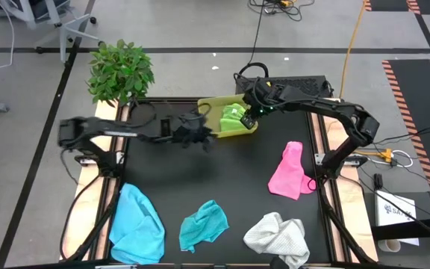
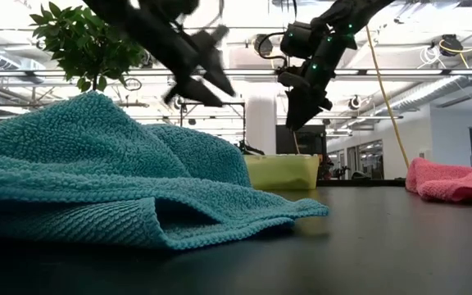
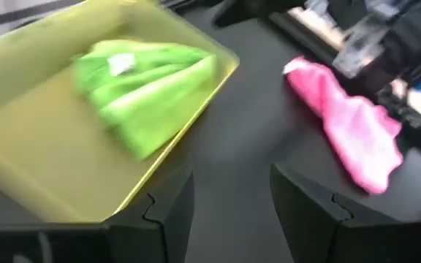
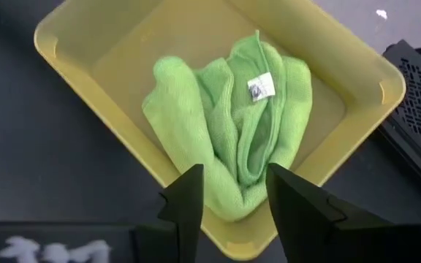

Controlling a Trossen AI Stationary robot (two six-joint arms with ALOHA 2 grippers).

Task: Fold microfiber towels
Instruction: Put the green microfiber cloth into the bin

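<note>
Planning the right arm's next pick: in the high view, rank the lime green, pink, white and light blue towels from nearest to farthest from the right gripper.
Measured from the right gripper, open above the tray:
1. Lime green towel: in the tray, directly under the gripper.
2. Pink towel: toward the table's right side.
3. White towel: front edge, right of centre.
4. Light blue towel: front left corner.
</note>
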